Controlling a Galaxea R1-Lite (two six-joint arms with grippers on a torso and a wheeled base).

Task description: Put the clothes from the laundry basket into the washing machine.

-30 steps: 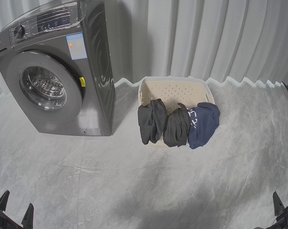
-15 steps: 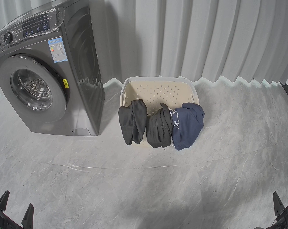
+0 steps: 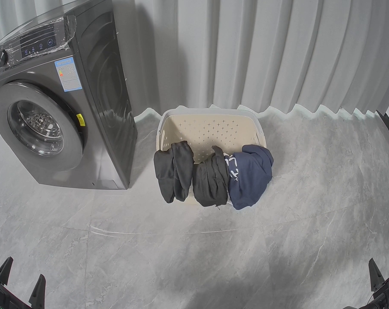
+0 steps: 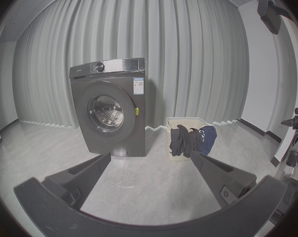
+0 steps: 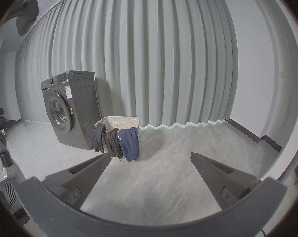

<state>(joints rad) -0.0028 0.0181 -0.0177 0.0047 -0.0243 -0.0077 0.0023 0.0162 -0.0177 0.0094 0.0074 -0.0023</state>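
- The left claw [image 3: 23,275] points forward above the floor [image 3: 194,258]. Its jaws are spread wide with nothing between them.
- The right claw [image 3: 384,258] is level with it on the other side, also wide apart and empty.
- The basket [image 3: 210,116] stands on the floor well ahead of both claws, roughly between their lines.
- Three clothes hang over the basket's near rim, side by side and touching. The black one [image 3: 174,170] is on the left claw's side, the grey one [image 3: 210,179] in the middle, and the navy one [image 3: 250,177] on the right claw's side.
- The washer [image 3: 100,108] stands well ahead of the left claw, just beside the basket. Its round door [image 3: 35,127] is closed.
- The curtain [image 3: 246,43] hangs behind both, farthest from the claws.
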